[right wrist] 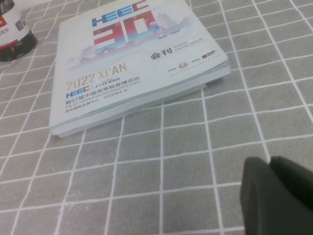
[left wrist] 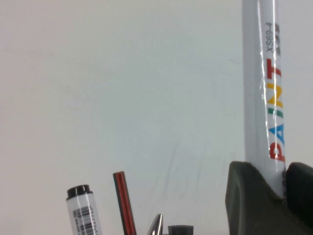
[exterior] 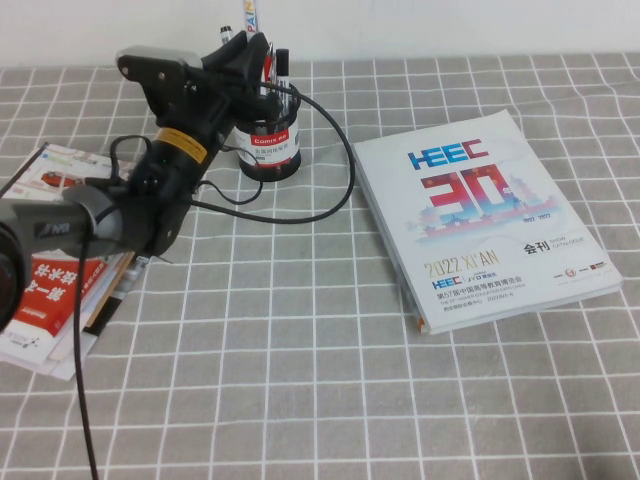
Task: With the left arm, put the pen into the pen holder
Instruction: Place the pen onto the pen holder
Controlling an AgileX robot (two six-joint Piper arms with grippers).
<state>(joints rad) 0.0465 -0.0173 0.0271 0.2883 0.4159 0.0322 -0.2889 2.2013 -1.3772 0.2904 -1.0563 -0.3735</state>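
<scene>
White plastic, glossy and thin: the pen stands upright at about twelve o'clock in the high view, its top rising past the left gripper, which sits directly above the pen holder. In the left wrist view the dark fingers are pinched tight on the lower barrel of this paint marker, with the multicoloured lettering running up the shaft.

I judge it light and rigid, but smooth enough to slide or swivel in a narrow pinch. A grip low on the barrel, as here, leaves most of the length free above, so the marker needs to stay vertical. The black mesh cup already holds a black-capped white pen and a red pen, so the free gap is tight.

Further right, at about three o'clock, a catalogue lies flat on the grey checked cloth. The right gripper hovers low over that cloth near the catalogue's corner; it is closed.
</scene>
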